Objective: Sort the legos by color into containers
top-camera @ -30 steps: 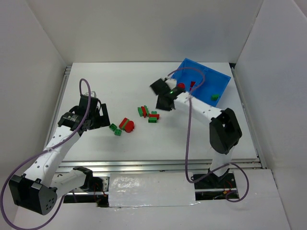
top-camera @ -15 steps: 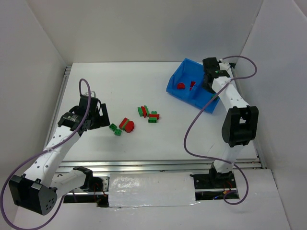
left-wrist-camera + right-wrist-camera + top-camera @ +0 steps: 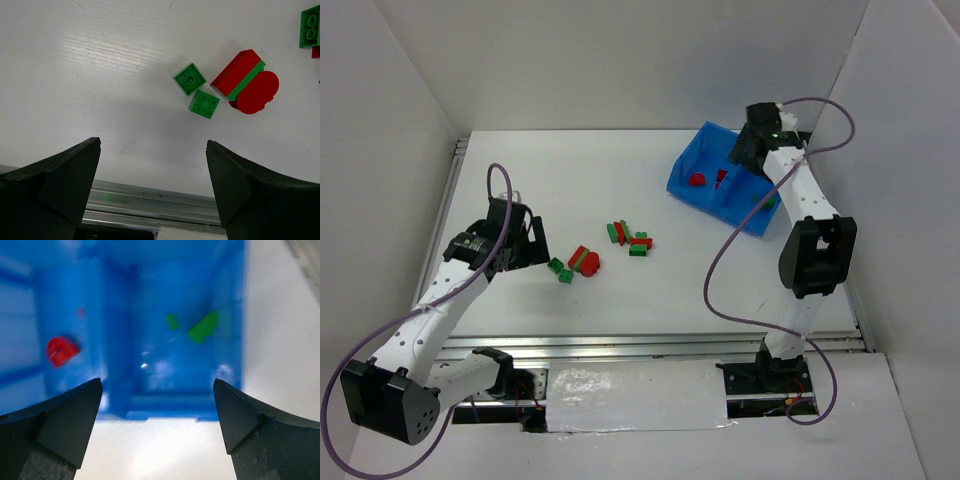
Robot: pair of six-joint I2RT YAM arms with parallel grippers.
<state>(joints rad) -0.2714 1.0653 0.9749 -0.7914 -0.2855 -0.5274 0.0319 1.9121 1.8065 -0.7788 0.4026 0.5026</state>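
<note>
Swung away from the middle of the table (image 3: 570,180) since a second ago, the right arm (image 3: 802,200) is now found over the blue bin (image 3: 682,184) at the far right. Left gripper (image 3: 152,145): jaws spread wide, nothing held, poised above two green bricks (image 3: 190,78) lying side by side. Just beside them a red-and-green stack (image 3: 237,73) is touching a red rounded piece (image 3: 257,92). Farther right, a mixed cluster (image 3: 630,238) is left unsorted. Right gripper (image 3: 157,382): spread, empty, above the divider (image 3: 117,340). A red lego (image 3: 60,350) is seen in one compartment, green legos (image 3: 202,326) in the other.
</note>
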